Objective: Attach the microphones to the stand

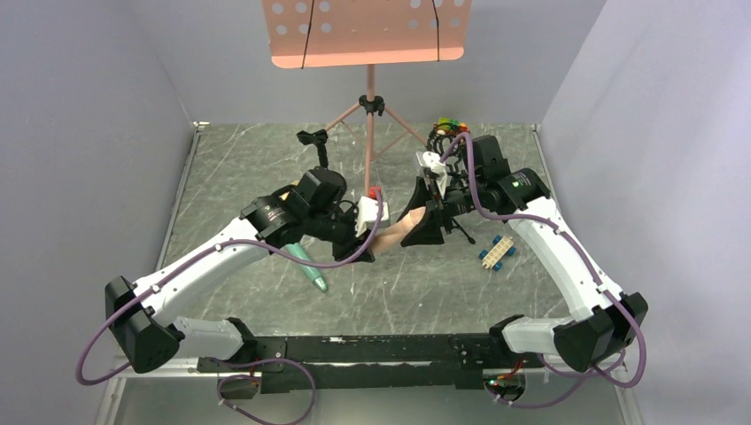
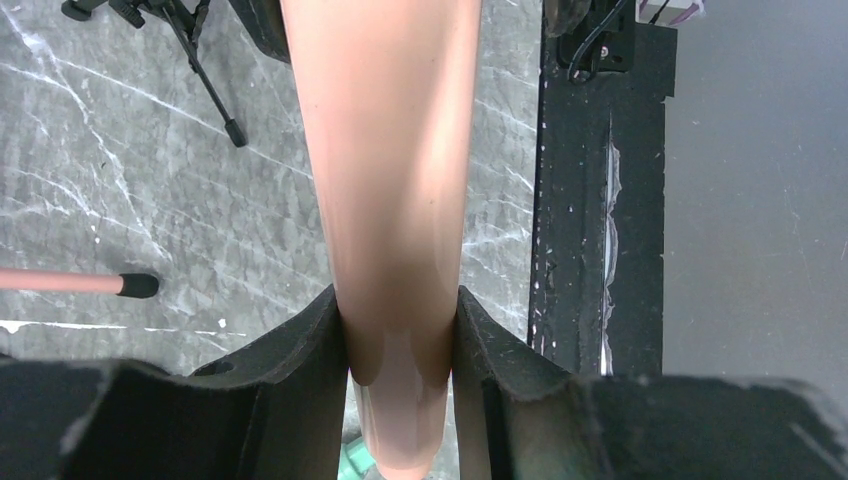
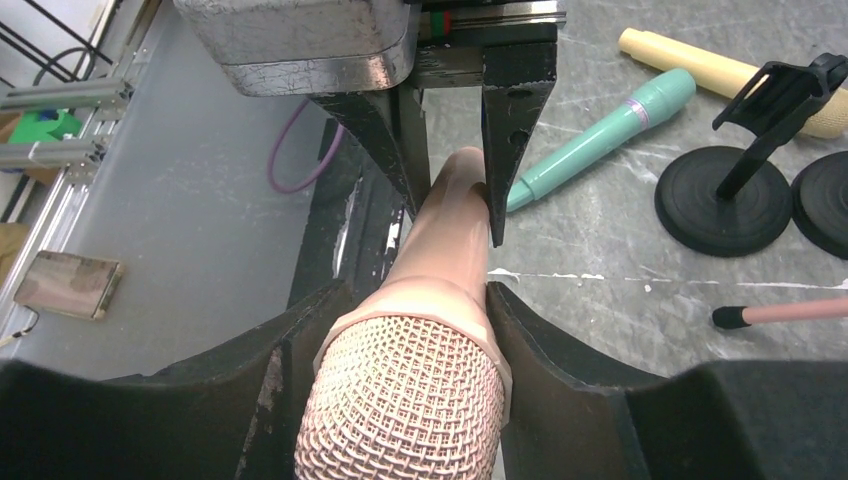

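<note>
Two grippers on one salmon pink microphone [image 3: 410, 400]

Both arms meet above the middle of the table [image 1: 416, 292], and the salmon pink microphone hangs between them, clear of the marble surface. The left gripper [image 2: 398, 300] is clamped on the tail end of its handle, one dark finger pressed to each side. The right gripper [image 3: 410, 300] takes the other end: its jaws sit against the collar just under the mesh head, and they look to be touching it on both sides. From above, only a short stretch of the pink body shows between the two wrists; the rest is covered by them.

The teal green microphone [image 3: 600, 135] lies flat on the table, left of the middle, its head end hidden under the left arm in the top view. The pale yellow microphone [image 3: 720, 85] lies just beyond it, partly behind a small black clip stand [image 3: 722, 195]; the top view shows only slivers of it. A second round black base [image 3: 825, 200] is cut off at the picture's edge.

Toward the far edge stands the pink music stand [image 1: 370, 115], its desk cropped at the top. A toy car [image 1: 498, 251] sits right of the middle, and a blurred cluster of coloured toys [image 1: 447, 126] lies near the far right corner
</note>
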